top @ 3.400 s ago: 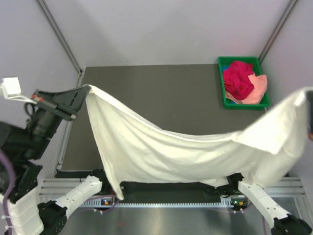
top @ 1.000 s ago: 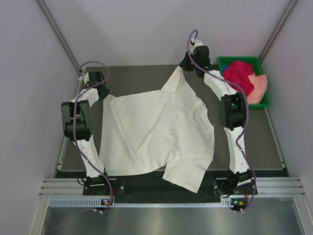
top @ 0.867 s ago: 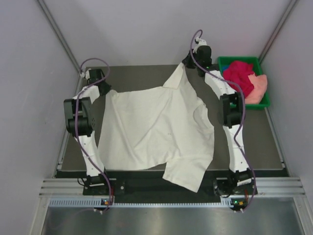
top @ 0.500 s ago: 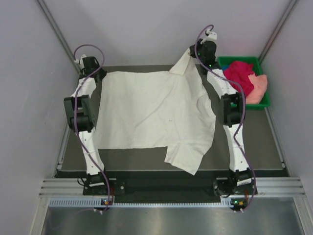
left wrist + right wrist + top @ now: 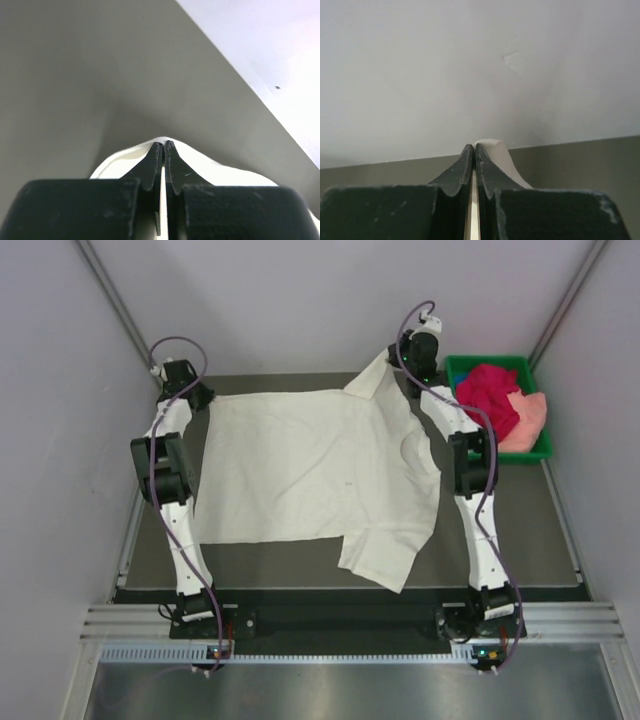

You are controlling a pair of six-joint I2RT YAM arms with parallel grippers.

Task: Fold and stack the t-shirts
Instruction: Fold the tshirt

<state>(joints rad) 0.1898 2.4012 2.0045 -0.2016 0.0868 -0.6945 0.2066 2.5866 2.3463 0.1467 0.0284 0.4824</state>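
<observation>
The left fingers (image 5: 151, 167) and right fingers (image 5: 462, 172) are each clenched on a far corner of the white shirt (image 5: 320, 465), the right apparently on a sleeve. Tension between them spreads the cloth flat on the desk (image 5: 260, 562) for folding.

The cream-white t-shirt (image 5: 320, 470) lies spread out flat on the dark table (image 5: 520, 530), with its neck hole to the right. One sleeve points to the near edge. The other sleeve is lifted at the far side, pinched tight by the right gripper (image 5: 395, 355). The left gripper (image 5: 205, 398) pinches the far left corner. The magenta-red t-shirt (image 5: 487, 398) and the peach-pink t-shirt (image 5: 530, 420) sit crumpled in the green tray (image 5: 487, 361), touching.
</observation>
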